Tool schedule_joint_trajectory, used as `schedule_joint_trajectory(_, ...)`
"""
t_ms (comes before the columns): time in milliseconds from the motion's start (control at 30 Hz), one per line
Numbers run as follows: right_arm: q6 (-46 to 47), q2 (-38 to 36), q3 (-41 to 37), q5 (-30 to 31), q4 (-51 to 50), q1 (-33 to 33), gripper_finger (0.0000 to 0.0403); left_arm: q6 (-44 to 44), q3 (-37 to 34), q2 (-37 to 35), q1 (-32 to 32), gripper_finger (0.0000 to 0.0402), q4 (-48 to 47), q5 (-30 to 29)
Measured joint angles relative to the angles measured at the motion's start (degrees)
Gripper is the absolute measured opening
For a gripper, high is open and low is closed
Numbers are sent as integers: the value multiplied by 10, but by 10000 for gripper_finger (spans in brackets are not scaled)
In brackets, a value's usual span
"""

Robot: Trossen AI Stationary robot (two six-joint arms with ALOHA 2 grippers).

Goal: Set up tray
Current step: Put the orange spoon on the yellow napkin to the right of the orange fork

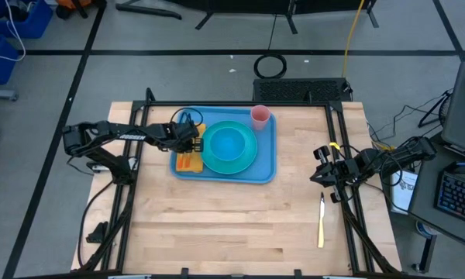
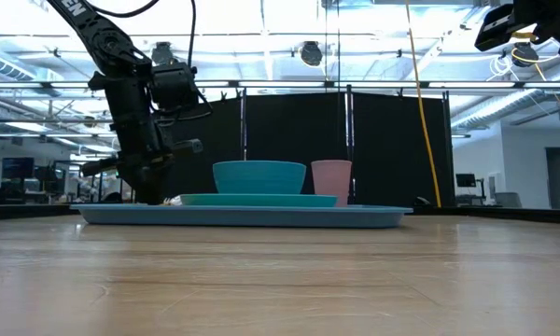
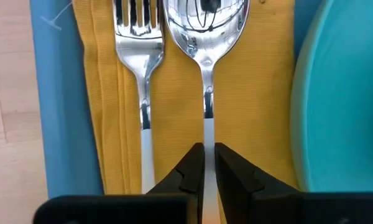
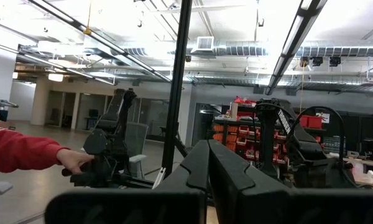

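The tray (image 1: pixel 266 169) is a large light-blue rectangular piece of plastic with rounded corners and a low raised rim. It lies flat on the wooden tabletop (image 1: pixel 217 225), toward the far edge and nearer the left side than the right, its long sides running roughly along that far edge, turned slightly askew. Seen level from the low view, the tray (image 2: pixel 373 217) shows as a thin, shallow slab resting directly on the tabletop (image 2: pixel 280 280). In the left wrist view a strip of the tray's (image 3: pixel 56 124) blue floor and rim shows just beside the bare wood.
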Motion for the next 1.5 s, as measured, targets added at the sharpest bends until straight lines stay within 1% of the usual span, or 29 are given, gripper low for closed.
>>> schedule_joint_trajectory(567,0,0,0,0,0,0,4,2,0,-3,-1,37,1,1)
schedule_joint_trajectory(700,0,0,0,0,0,0,4,-11,0,-3,-6,37,2,21)
schedule_joint_trajectory(867,0,0,0,0,0,0,4,-13,0,-3,-9,37,2,6)
schedule_joint_trajectory(1100,0,0,0,0,0,0,4,-4,0,-3,-9,37,2,26)
schedule_joint_trajectory(1333,0,0,0,0,0,0,4,4,0,-3,-9,38,-3,14)
schedule_joint_trajectory(1433,0,0,0,0,0,0,4,8,0,-3,-9,50,-3,1)
schedule_joint_trajectory(1500,0,0,0,0,0,0,4,6,0,-3,-11,70,-3,-3)
